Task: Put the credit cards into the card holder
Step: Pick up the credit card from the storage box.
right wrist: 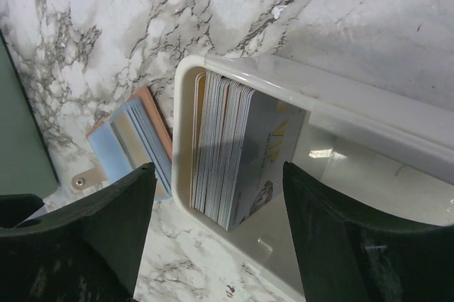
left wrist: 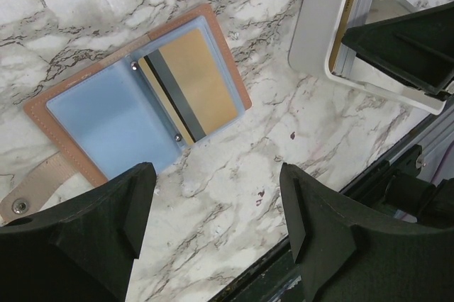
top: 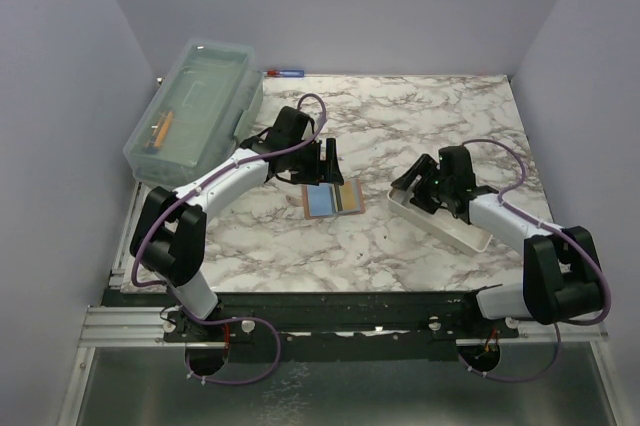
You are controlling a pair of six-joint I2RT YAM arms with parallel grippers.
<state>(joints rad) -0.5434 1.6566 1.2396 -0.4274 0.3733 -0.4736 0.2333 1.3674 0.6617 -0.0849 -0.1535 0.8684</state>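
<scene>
1. Left of centre in the top view, the left gripper hangs with jaws wide and empty.
2. Just below it, the reddish-brown leather card holder lies open on the marble table. Its light blue left pocket is empty and a tan-gold, dark-striped card fills its right. Its snap tab is partly hidden.
3. At right, the right gripper is spread wide over cards stacked upright in the long white tray. Their number is unclear.

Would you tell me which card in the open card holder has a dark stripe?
The tan-gold card, in the half nearer the white tray, has the stripe along one edge; the light blue sleeve beside it is empty.
</scene>
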